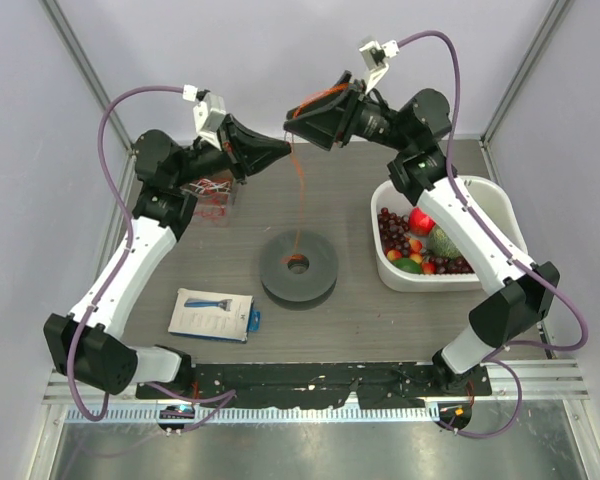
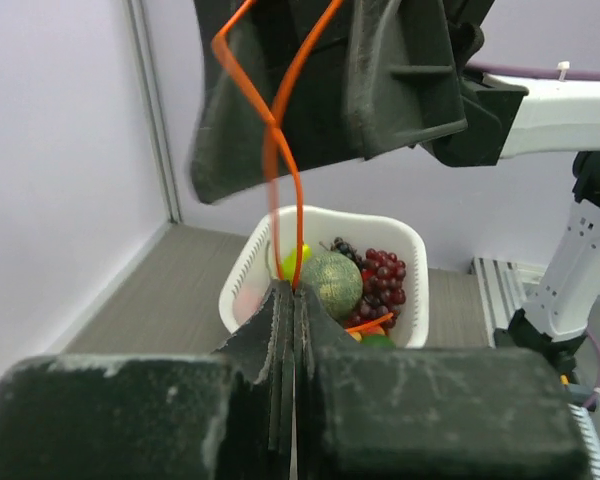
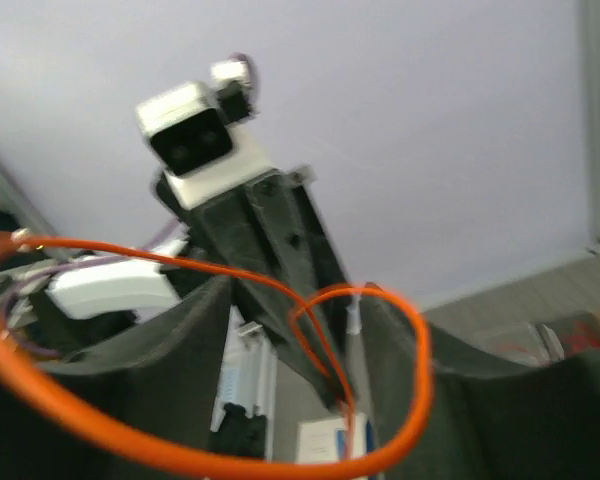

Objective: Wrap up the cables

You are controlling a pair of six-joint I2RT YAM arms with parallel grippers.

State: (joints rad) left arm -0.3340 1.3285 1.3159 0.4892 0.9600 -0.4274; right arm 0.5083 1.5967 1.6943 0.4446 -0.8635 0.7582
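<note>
A thin orange cable (image 1: 300,195) hangs from the two raised grippers down to a black disc (image 1: 320,275) on the table. My left gripper (image 1: 283,150) is shut on the cable, which leaves its tips (image 2: 292,290) and rises as a twisted loop (image 2: 270,150). My right gripper (image 1: 296,120) is just above and facing it, open. The cable loops around its spread fingers (image 3: 425,350), and the orange loop (image 3: 410,400) crosses that view. A loose tangle of red and whitish wires (image 1: 212,188) lies under the left arm.
A white basket (image 1: 485,205) of grapes and other fruit stands at the right and also shows in the left wrist view (image 2: 405,250). A blue-and-white box (image 1: 213,314) lies front left. The wire tangle sits in a clear container.
</note>
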